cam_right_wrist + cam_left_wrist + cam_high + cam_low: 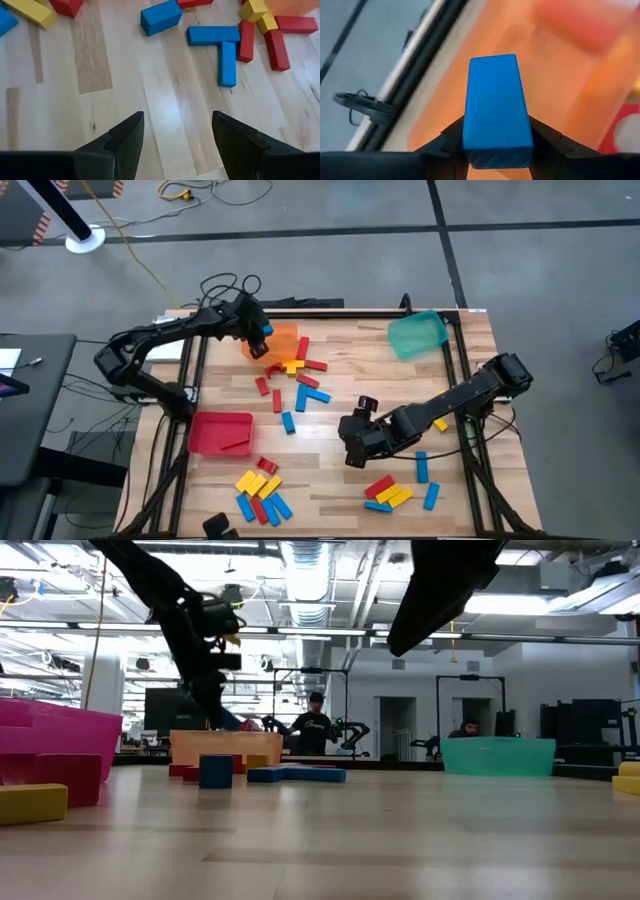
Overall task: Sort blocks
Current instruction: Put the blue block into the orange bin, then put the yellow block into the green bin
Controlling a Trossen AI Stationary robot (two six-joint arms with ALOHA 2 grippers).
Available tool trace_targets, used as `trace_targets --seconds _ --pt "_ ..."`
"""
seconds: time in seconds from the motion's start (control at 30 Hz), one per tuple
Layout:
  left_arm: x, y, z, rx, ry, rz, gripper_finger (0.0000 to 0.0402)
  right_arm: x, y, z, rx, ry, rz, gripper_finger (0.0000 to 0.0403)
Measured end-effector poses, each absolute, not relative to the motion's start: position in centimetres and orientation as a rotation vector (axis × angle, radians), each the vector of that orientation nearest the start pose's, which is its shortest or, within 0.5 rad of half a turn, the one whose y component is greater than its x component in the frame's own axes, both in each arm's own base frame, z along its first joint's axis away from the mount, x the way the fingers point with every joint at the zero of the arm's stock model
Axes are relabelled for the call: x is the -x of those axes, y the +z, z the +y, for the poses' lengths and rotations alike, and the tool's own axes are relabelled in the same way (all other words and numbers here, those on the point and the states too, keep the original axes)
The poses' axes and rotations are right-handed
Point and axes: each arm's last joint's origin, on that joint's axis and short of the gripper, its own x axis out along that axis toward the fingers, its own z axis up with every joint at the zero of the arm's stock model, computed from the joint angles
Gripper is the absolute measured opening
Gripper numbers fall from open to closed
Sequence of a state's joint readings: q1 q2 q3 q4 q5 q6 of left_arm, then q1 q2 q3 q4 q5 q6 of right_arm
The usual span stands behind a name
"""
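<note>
Left fingers (547,142): clenched on a blue block (496,107), which sticks out forward between them.
Left gripper (258,332): over the orange bin (283,337) near the far-left corner; the block looks poised above its interior.
Right gripper (177,135): fingers spread, nothing between them, over bare wood mid-worktop.
Loose blocks (300,385): red, blue and yellow, scattered from the centre to the near edge.

Pale wood table (330,480). Orange bin (283,340) near far left corner, green bin (417,334) near far right corner, red bin (220,431) at left edge. Red, blue, yellow blocks (297,380) scattered mid-table; clusters near front edge.
</note>
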State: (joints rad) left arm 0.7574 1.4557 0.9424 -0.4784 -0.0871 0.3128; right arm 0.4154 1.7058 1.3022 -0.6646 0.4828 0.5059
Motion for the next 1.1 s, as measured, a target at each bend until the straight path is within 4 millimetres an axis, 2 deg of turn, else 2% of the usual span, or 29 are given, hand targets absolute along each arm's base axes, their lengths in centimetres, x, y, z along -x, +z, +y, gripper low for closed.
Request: trace_targets --seconds 0.17,0.47,0.63,0.8,0.97,1.1 --pt "-21.1 20.9 20.2 0.058 0.608 1.071 0.0164 -32.3 24.3 13.5 -0.014 -0.295 0.892 0.0249" --pt "-21.1 21.0 20.3 0.048 0.629 1.063 0.0235 -32.2 24.4 14.1 -0.014 -0.282 0.870 0.0249" --pt "-21.2 22.1 18.8 0.032 0.588 1.052 0.0248 -32.3 24.4 14.1 -0.012 -0.277 0.864 0.0249" --pt "-21.3 25.0 14.8 -0.015 0.492 0.988 0.0249 -32.3 24.4 14.1 0.001 -0.269 0.863 0.0249" --pt "-20.5 27.9 8.7 -0.017 0.323 0.920 0.0249 -32.4 24.5 14.2 0.022 -0.253 0.855 0.0249" --pt "-19.8 29.1 3.4 0.004 0.136 0.889 0.0249 -32.5 24.5 14.2 0.031 -0.247 0.854 0.0249"
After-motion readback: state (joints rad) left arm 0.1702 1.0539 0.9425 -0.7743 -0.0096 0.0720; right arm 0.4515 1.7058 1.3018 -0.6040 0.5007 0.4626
